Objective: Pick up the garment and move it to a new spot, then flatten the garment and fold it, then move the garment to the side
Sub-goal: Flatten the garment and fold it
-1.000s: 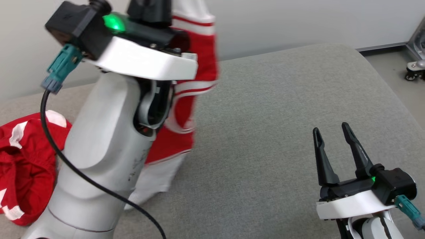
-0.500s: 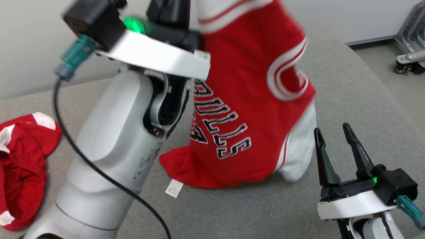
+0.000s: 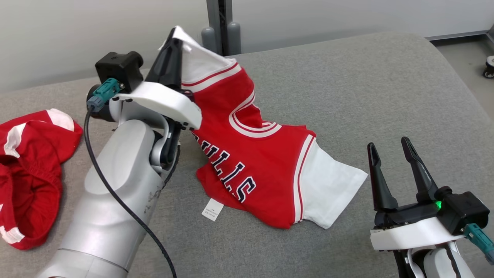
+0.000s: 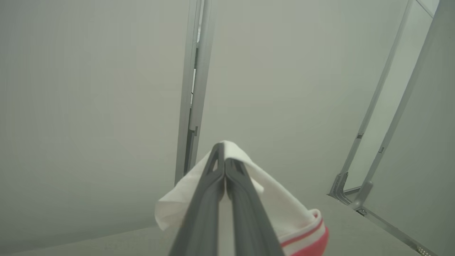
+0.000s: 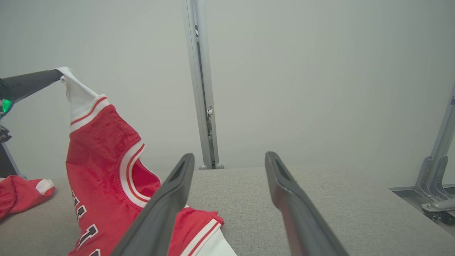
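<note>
The broad grey woven-fabric cushion (image 3: 366,85) spreads out under everything in front of me. Near its middle lies most of the red-and-white basketball jersey (image 3: 262,162), with striped trim and dark block lettering across the chest. Its red body and one white sleeve rest on the fabric. The other white sleeve is drawn up and back toward the pale wall.

Off to my left, well apart from the jersey, a crumpled second red garment with white patches (image 3: 31,173) sits near the cushion's edge.

My left gripper (image 3: 175,38) is raised above the cushion. Its two dark fingers are pressed together on the tip of the lifted white sleeve. In the left wrist view the white cloth bulges out on either side of the closed fingers.

My right gripper (image 3: 388,144) hovers low on my right, near the flat white sleeve and clear of it. Its fingers are spread wide with nothing between them.

A small white label (image 3: 212,209) lies on the cushion at the jersey's near red edge.
</note>
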Controlling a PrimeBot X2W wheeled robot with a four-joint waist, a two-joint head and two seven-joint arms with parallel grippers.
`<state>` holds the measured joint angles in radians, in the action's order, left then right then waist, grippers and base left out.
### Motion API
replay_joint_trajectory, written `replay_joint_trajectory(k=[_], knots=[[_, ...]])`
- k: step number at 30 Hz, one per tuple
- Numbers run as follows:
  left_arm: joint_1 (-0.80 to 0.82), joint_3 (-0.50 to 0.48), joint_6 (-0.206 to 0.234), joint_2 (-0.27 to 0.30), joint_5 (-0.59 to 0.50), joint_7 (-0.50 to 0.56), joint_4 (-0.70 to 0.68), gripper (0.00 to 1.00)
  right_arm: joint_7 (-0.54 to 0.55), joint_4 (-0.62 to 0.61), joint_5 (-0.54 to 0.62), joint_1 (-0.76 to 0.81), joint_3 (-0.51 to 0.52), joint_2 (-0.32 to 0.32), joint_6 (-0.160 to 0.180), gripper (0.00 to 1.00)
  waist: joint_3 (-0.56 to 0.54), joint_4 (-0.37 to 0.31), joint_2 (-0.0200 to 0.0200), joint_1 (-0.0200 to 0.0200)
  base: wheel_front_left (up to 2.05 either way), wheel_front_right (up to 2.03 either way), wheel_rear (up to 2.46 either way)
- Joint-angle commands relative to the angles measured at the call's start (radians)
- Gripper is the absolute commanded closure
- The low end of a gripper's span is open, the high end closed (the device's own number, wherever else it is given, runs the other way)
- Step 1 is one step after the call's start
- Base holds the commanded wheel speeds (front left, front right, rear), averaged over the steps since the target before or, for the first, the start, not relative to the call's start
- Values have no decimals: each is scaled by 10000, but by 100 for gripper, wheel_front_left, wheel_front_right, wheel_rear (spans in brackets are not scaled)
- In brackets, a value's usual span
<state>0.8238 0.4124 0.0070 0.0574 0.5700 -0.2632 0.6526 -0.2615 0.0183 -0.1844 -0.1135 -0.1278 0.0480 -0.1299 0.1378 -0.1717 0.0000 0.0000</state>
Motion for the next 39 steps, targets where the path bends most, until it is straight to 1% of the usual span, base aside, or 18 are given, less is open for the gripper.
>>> replay_joint_trajectory(k=[1, 9, 11, 12, 16, 23, 24, 25, 26, 30, 32, 35, 39], knots=[[-57, -236, -9, 83, -231, -15, 245, 100, -63, 3, 37, -86, 29, 47, -18, 0, 54, 68, 0, 0, 0, 0, 0], [-169, -1413, 320, 196, -842, -16, 1130, 100, -63, -4, 79, -187, -39, 48, -18, 0, 157, 118, 0, 0, 0, 0, 0], [-202, -1556, 348, 237, -925, -16, 1241, 100, -63, -6, 93, -204, -43, 48, -18, 0, 172, 113, 0, 0, 0, 0, 0], [-296, -1812, 434, 333, -1041, -15, 1608, 100, -63, -3, 125, -229, -49, 46, -18, 0, 202, 95, 0, 0, 0, 0, 0], [-332, -2069, 580, 473, -1239, -15, 2651, 100, -63, -11, 153, -248, -55, 48, -18, 0, 256, 49, 0, 0, 0, 0, 0], [-8, -1912, 275, 359, -1183, 33, 4751, 100, -63, -55, 179, -327, -49, 48, -18, 0, 417, 44, 0, 0, 0, 0, 0], [69, -1882, 251, 336, -1188, 14, 4931, 87, -63, -67, 174, -351, -56, 48, -18, 0, 452, 41, 0, 0, 0, 0, 0], [135, -1860, 263, 316, -1213, 9, 5083, 16, -63, -76, 172, -367, -57, 46, -18, 0, 482, 45, 0, 0, 0, 0, 0], [170, -1854, 276, 297, -1216, 4, 5198, 0, -63, -84, 177, -366, -56, 46, -18, 0, 510, 48, 0, 0, 0, 0, 0], [338, -1791, 244, 256, -1277, -21, 5478, 0, -63, -78, 198, -399, -21, 46, -18, 0, 577, 71, 0, 0, 0, 0, 0], [411, -1745, 252, 259, -1353, -26, 5355, 0, -63, -58, 215, -407, 12, 48, -18, 0, 577, 98, 0, 0, 0, 0, 0], [329, -1681, 194, 246, -1548, -22, 4944, 0, -63, -16, 249, -402, 101, 48, -18, 0, 507, 164, 0, 0, 0, 0, 0], [-1, -1686, 100, 150, -1808, -25, 3995, 0, -63, 51, 307, -388, 247, 46, -18, 0, 321, 280, 0, 0, 0, 0, 0]])
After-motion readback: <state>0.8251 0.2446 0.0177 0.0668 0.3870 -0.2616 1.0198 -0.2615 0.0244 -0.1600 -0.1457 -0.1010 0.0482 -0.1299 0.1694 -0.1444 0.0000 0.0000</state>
